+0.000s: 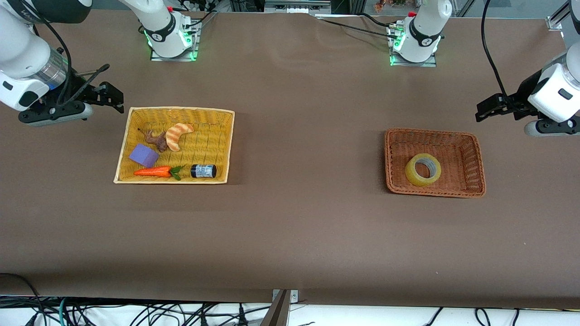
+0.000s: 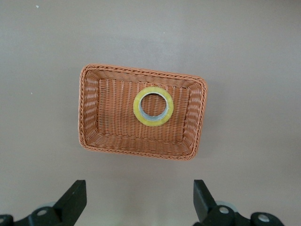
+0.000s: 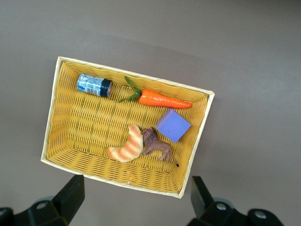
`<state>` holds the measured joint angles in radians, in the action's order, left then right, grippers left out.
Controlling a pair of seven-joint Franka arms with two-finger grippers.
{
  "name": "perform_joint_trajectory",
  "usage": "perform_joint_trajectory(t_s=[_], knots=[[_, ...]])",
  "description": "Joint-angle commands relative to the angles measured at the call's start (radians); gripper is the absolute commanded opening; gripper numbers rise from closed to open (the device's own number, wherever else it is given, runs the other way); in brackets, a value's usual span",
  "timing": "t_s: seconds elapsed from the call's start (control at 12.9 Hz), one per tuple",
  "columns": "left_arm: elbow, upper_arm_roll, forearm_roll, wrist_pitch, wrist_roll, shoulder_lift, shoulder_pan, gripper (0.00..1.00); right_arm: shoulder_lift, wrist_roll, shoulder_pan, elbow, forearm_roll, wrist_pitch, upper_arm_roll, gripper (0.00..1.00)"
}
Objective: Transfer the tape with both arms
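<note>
The tape [image 1: 423,169], a pale-yellow ring, lies in the brown wicker basket [image 1: 473,158] toward the left arm's end of the table. It also shows in the left wrist view [image 2: 153,106], in the same basket [image 2: 89,113]. My left gripper [image 1: 487,110] is open and empty, up in the air beside that basket, off its edge. My right gripper [image 1: 113,97] is open and empty, up in the air by the corner of the yellow basket [image 1: 124,149]. In each wrist view the black fingertips [image 2: 75,197] [image 3: 73,193] stand wide apart over bare table.
The yellow basket [image 3: 51,117] holds a carrot [image 1: 154,171], a purple block [image 1: 144,155], a croissant [image 1: 177,135], a brown toy animal [image 1: 156,139] and a small dark blue-labelled jar [image 1: 203,170]. Brown cloth covers the table between the two baskets.
</note>
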<state>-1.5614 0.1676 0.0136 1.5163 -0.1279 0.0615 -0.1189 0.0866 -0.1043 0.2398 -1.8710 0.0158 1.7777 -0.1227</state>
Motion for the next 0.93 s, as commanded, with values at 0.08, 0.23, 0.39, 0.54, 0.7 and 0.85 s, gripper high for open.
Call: perform_joint_trajectory(t_s=[0.08,0.23,0.39,0.54,0.7,0.85], knots=[[0.03,0.003,0.022,-0.004,0.011,0.015,-0.005,1.0,0.01,0.015,0.004,0.009,-0.004,-0.021,0.003,1.0],[0.03,0.003,0.022,-0.004,0.013,0.015,-0.005,1.0,0.01,0.015,0.003,0.009,-0.005,-0.021,0.009,1.0],[0.03,0.003,0.022,-0.004,0.011,0.015,-0.005,1.0,0.01,0.015,0.004,0.009,-0.005,-0.021,0.009,1.0],[0.03,0.003,0.023,-0.004,0.011,0.015,-0.005,1.0,0.01,0.012,0.003,0.009,-0.005,-0.023,0.009,1.0],[0.03,0.003,0.023,-0.004,0.013,0.015,-0.005,1.0,0.01,0.012,0.004,0.009,-0.005,-0.024,0.009,1.0],[0.03,0.003,0.023,-0.004,0.011,0.015,-0.005,1.0,0.01,0.014,0.004,0.009,-0.005,-0.03,0.011,1.0]])
